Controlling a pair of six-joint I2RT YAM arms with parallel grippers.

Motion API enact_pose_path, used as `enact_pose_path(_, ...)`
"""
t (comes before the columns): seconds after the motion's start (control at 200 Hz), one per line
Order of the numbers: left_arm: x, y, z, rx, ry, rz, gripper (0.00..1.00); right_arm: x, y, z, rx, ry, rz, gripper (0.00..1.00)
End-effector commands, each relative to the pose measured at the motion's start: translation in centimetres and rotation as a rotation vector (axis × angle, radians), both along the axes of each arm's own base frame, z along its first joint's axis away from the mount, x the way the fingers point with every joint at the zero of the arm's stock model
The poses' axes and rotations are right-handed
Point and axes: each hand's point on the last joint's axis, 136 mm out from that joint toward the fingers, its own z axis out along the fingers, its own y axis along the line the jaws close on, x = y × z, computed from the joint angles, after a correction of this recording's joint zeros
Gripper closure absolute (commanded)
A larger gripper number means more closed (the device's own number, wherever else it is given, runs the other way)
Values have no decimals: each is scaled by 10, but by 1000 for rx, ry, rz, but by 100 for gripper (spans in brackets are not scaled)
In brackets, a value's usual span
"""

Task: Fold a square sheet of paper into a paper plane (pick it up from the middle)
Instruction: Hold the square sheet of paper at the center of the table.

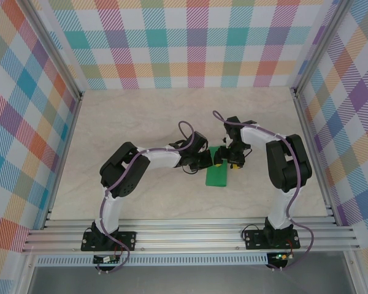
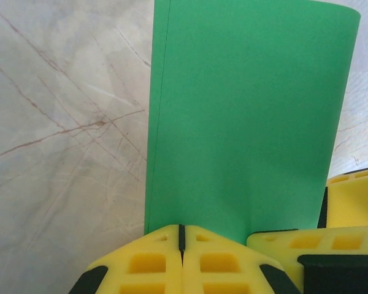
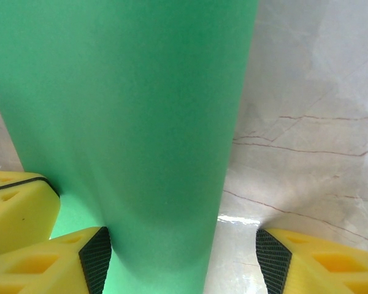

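Left gripper stood fully closed, tips about midway along the left long edge of the folded bright-green paper sheet; you could not confirm a pinch. Right gripper stood open around the sheet's curled edge. From above, the sheet lay long axis 12 to 6 o'clock, at 4 o'clock from the left gripper and 7 o'clock from the right gripper, both equally near. Its upper layer bowed upward, uncreased.

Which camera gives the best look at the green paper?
Top external: the square sheet of paper shows nearly whole, though small. The left wrist view shows its face and edges close; the right wrist view, one curved stretch, cropped.
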Motion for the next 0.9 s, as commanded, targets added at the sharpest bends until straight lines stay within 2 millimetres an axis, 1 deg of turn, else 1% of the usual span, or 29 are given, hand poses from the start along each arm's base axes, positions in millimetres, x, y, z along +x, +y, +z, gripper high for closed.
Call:
enact_pose_path(0.0, -15, 1, -17, 58, 38, -30, 100, -1, -10, -19, -66, 23, 15, 33)
enact_pose_path(0.305, -7, -7, 19, -2, -29, -47, 100, -4, -6, -17, -34, 18, 65, 35)
enact_pose_path(0.395, -4, -6, 30, -9, -60, -35, 100, -3, -6, -17, -33, 16, 72, 35)
enact_pose_path(0.475, 0, 0, 43, -10, -103, -5, 99, -3, -5, -15, -30, 14, 79, 35)
enact_pose_path(0.59, 7, 19, 58, 22, -166, 79, 95, -2, -4, -13, -20, 8, 90, 34)
enact_pose_path(0.67, 10, 36, 60, 58, -180, 143, 94, -2, -3, -11, -16, 2, 93, 34)
enact_pose_path(0.73, 10, 43, 61, 63, -179, 168, 94, -1, -3, -10, -15, -1, 92, 34)
enact_pose_path(0.79, 9, 45, 60, 62, -176, 175, 94, -1, -4, -10, -20, -1, 90, 34)
enact_pose_path(0.895, 8, 41, 58, 52, -165, 162, 94, -1, -6, -12, -34, 1, 92, 34)
